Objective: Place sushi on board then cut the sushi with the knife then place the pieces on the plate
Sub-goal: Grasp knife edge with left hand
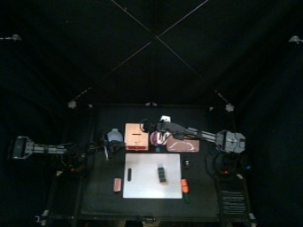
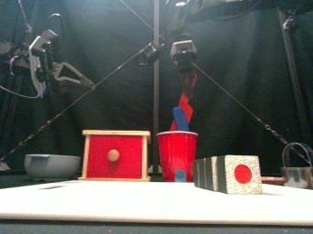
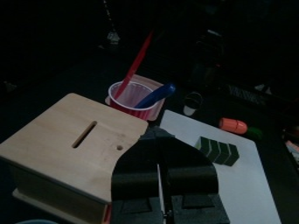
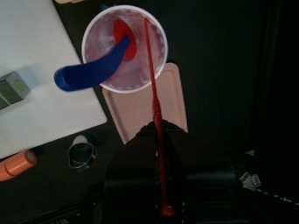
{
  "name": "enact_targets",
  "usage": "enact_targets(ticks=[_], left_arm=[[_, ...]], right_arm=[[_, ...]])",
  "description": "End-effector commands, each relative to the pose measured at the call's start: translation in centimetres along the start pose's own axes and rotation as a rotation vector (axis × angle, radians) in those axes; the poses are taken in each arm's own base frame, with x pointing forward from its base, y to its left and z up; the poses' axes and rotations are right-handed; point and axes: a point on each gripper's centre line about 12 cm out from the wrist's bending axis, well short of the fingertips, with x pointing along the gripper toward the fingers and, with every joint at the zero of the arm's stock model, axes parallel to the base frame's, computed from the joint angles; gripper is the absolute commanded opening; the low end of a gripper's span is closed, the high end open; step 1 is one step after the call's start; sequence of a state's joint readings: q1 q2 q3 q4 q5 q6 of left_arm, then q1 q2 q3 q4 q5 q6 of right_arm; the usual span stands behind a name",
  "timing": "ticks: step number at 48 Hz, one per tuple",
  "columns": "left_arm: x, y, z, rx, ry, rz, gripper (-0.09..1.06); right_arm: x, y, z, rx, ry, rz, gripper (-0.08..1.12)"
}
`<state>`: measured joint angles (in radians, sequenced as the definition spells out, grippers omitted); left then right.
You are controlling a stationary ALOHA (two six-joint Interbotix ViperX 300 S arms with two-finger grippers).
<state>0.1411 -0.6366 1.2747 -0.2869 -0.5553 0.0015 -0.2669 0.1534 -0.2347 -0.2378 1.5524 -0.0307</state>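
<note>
Gripping red knife (image 4: 153,92), right gripper (image 4: 158,140) hovered over red cup (image 2: 178,155); left gripper (image 3: 158,179) sat closed, empty; sushi (image 2: 226,174) lay on board (image 1: 140,186).

I see the sushi (image 2: 229,174), a short roll of dark green blocks with a white end and a red centre, lying on its side near the middle of the white board (image 2: 134,203). The red knife (image 4: 142,87) is clamped nearly upright in the right gripper (image 4: 156,144), its tip at the mouth of the red cup (image 2: 178,157). A blue-handled utensil (image 4: 91,72) leans in that cup. The pink plate (image 4: 170,101) lies flat behind the board.
</note>
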Motion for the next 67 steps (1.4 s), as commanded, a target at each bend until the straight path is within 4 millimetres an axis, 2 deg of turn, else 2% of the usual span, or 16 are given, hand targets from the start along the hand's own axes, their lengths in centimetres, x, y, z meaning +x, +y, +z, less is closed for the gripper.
enact_targets(ticks=[1,7,12,20,29,38,44,54,60,67], left_arm=[[0.4,-0.4,1.2,0.010,-0.034,-0.014,-0.02],[0.5,-0.8,1.9,0.022,-0.059,-0.034,-0.02],[0.3,-1.3,2.9,0.045,-0.096,-0.061,-0.02],[-0.2,-2.1,4.4,0.075,-0.156,-0.104,-0.02],[-0.3,-3.2,5.1,0.117,-0.183,-0.156,-0.02],[-0.2,-4.0,5.6,0.168,-0.197,-0.196,0.01],[0.0,-4.9,6.3,0.194,-0.211,-0.230,0.11],[1.4,-6.8,7.0,0.207,-0.158,-0.278,0.43],[2.8,-7.8,6.3,0.217,-0.055,-0.294,0.66],[4.5,-8.7,5.2,0.218,0.055,-0.295,0.86]], right_arm=[[-5.1,-1.3,-1.9,0.044,-0.126,-0.012,0.33],[-7.6,-1.7,-3.9,0.075,-0.187,-0.033,0.33],[-9.2,-1.0,-5.4,0.100,-0.249,-0.045,0.33],[-10.6,0.8,-7.7,0.123,-0.357,-0.044,0.33],[-11.2,3.2,-10.5,0.173,-0.547,0.043,0.33],[-8.9,6.4,-12.3,0.178,-0.715,0.167,0.33],[-6.8,8.1,-13.3,0.146,-0.812,0.240,0.33],[-2.1,10.6,-15.0,0.082,-0.930,0.353,0.33],[0.0,11.4,-15.9,0.058,-0.969,0.391,0.33],[1.6,11.8,-16.8,0.040,-0.967,0.404,0.33]])
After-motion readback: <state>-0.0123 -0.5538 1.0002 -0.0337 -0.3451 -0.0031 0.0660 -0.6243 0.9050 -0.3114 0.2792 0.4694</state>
